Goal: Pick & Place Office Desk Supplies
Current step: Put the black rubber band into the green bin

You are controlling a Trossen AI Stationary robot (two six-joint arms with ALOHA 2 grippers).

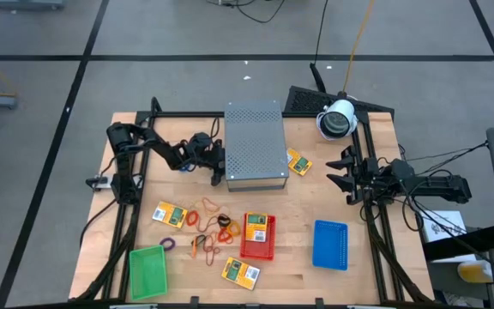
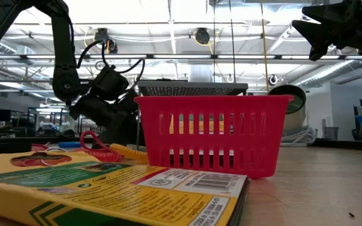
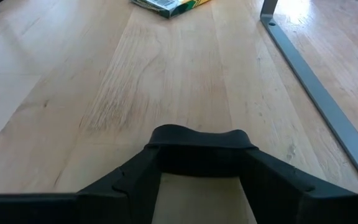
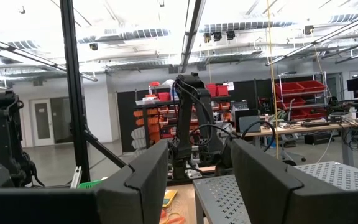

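Grey perforated box (image 1: 255, 144) mid-table; green tray (image 1: 148, 272), red tray (image 1: 258, 237), blue tray (image 1: 330, 245) nearer the front.

The table (image 1: 376, 275) is showing pale wood with a fine straight grain and a smooth, softly shining finish. The grey box (image 1: 254, 142) is looking like matt sheet metal, pierced all over with small holes. The red tray (image 2: 207, 135) is reading as moulded plastic with slotted walls and a slight gloss; the blue tray (image 1: 330, 245) and the green tray (image 1: 147, 273) are appearing to be the same kind of plastic. The yellow-and-green packets (image 2: 105, 194) are looking like glossy printed card. The rubber bands (image 1: 206, 225) are appearing thin, dull and rubbery. The left gripper (image 3: 197, 186) fingers are showing smooth matt black plastic.
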